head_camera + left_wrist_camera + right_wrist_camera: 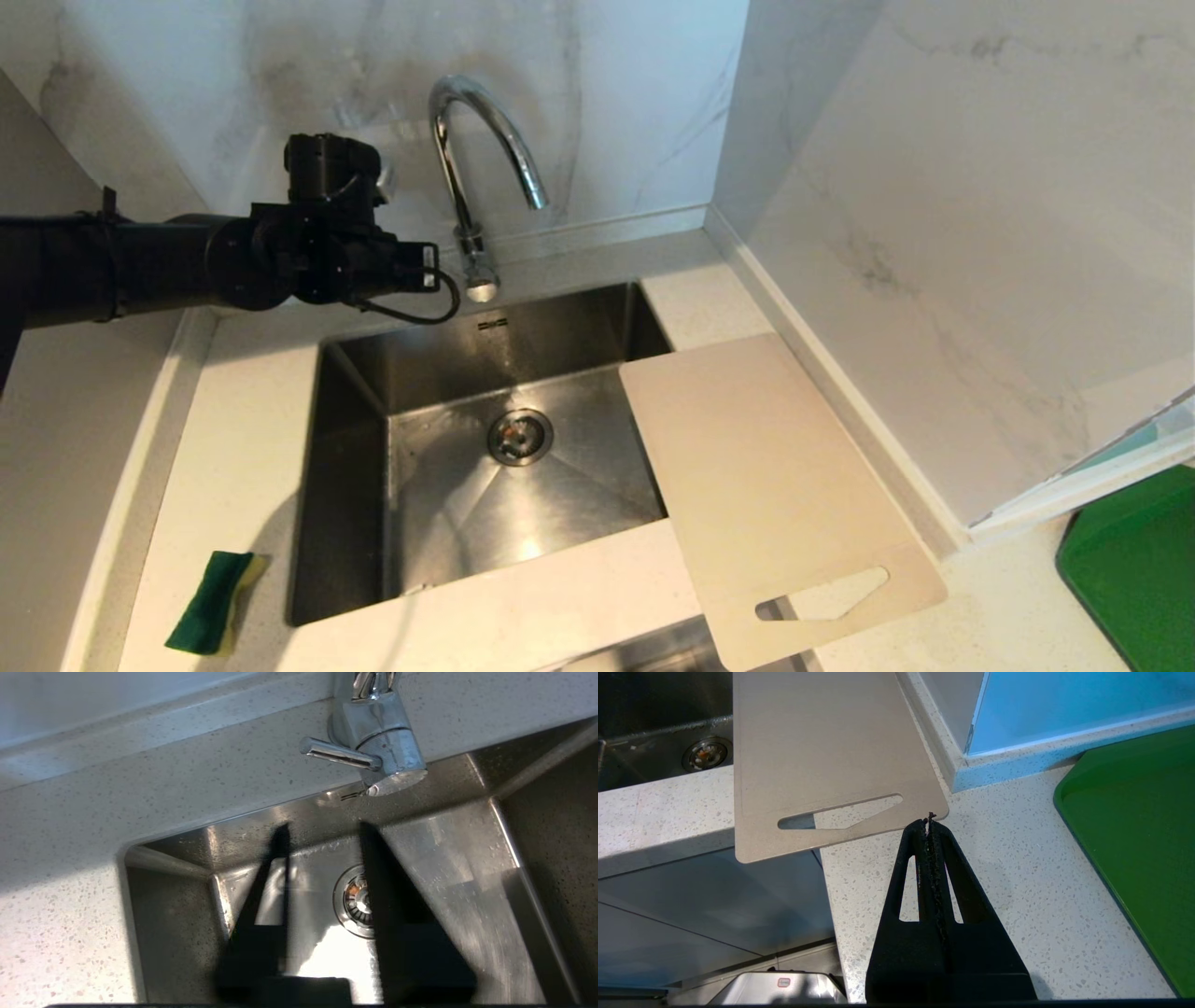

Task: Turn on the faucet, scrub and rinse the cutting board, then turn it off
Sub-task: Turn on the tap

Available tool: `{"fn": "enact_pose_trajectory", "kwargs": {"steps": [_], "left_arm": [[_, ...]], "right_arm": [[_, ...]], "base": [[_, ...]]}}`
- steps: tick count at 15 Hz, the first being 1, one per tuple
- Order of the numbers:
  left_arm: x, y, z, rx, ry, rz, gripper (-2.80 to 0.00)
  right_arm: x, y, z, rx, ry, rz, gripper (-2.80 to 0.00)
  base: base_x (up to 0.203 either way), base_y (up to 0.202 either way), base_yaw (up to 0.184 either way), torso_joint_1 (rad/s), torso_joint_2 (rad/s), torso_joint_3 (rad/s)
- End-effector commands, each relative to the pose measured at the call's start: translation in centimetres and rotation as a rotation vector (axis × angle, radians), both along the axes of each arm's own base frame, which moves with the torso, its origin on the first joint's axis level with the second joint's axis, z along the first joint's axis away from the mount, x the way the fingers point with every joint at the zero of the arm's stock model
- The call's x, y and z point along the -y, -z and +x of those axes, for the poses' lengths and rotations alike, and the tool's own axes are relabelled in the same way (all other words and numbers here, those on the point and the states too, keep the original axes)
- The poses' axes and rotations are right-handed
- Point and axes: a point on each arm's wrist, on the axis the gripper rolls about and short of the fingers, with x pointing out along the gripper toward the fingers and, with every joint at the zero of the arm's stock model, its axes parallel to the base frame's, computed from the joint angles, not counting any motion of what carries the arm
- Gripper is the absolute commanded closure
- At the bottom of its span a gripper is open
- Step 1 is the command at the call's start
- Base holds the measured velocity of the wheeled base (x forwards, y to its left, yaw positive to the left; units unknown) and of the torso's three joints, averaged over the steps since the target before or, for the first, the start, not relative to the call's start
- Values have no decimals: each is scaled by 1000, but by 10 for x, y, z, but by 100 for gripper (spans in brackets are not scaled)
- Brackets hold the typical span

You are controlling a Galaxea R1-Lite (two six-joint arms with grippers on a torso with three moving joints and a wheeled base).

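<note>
The chrome gooseneck faucet [464,177] rises behind the sink, and no water runs from its spout. Its thin side lever [338,754] sticks out from the base [385,737]. My left arm [140,266] reaches in from the left, level with the base. My left gripper [323,828] is open with nothing between its fingers, just short of and below the lever, above the sink's back wall. The off-white cutting board [775,476] lies flat across the sink's right edge and the counter, its handle cutout [826,597] at the near end. My right gripper [928,823] is shut and empty, hovering over the counter by the cutting board [822,742] corner.
A green and yellow sponge [213,602] lies on the counter at the sink's near left. The steel sink [355,401] has a drain [520,437] in its floor. A green mat [1134,569] lies at the far right. Marble walls close in behind and on the right.
</note>
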Motion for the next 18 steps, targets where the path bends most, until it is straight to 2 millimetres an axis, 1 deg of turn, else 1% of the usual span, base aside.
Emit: {"fn": "enact_pose_trajectory", "kwargs": {"steps": [1, 3, 5, 6, 8, 10, 11, 12, 15, 18], "left_arm": [[1, -2, -2, 10, -7, -36, -280], [5, -4, -4, 16, -9, -84, -280], [7, 6, 3, 11, -54, -108, -280], [9, 8, 6, 47, -104, -114, -280], [27, 7, 8, 132, -150, -132, -280], [38, 8, 4, 148, -203, -123, -280], [41, 12, 6, 158, -227, -123, -280], [41, 12, 8, 180, -250, -130, -280], [41, 25, 18, 201, -314, -166, -280], [43, 34, 23, 202, -338, -189, -280]], "right_arm": [[0, 0, 0, 0, -1, 0, 0], [0, 0, 0, 0, 0, 0, 0], [0, 0, 0, 0, -1, 0, 0], [0, 0, 0, 0, -1, 0, 0], [0, 0, 0, 0, 0, 0, 0], [0, 0, 0, 0, -1, 0, 0], [0, 0, 0, 0, -1, 0, 0], [0, 0, 0, 0, -1, 0, 0], [0, 0, 0, 0, -1, 0, 0], [0, 0, 0, 0, -1, 0, 0]], "base": [[0, 0, 0, 0, 0, 0], [0, 0, 0, 0, 0, 0], [0, 0, 0, 0, 0, 0], [0, 0, 0, 0, 0, 0], [0, 0, 0, 0, 0, 0], [0, 0, 0, 0, 0, 0], [0, 0, 0, 0, 0, 0], [0, 0, 0, 0, 0, 0], [0, 0, 0, 0, 0, 0], [0, 0, 0, 0, 0, 0]]}}
